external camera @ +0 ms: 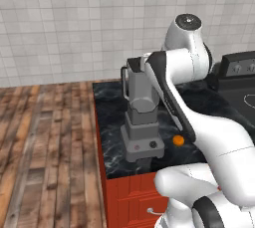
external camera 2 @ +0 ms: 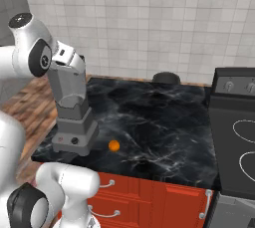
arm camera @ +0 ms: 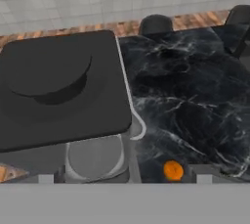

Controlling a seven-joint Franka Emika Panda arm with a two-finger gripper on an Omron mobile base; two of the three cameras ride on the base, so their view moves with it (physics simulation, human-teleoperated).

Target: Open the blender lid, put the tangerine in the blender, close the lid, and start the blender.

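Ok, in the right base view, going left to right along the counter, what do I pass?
Tall grey blender → small round orange tangerine → dark rounded object by the tiled wall → black stove.

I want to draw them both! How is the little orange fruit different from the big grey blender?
The small round bright orange tangerine is far smaller than the tall grey blender with its tapered square jar. The tangerine is a ball; the blender is boxy, with a stepped base. The tangerine lies low on the counter, while the blender stands upright, its dark square lid on top. Both sit on the black marble counter, side by side.
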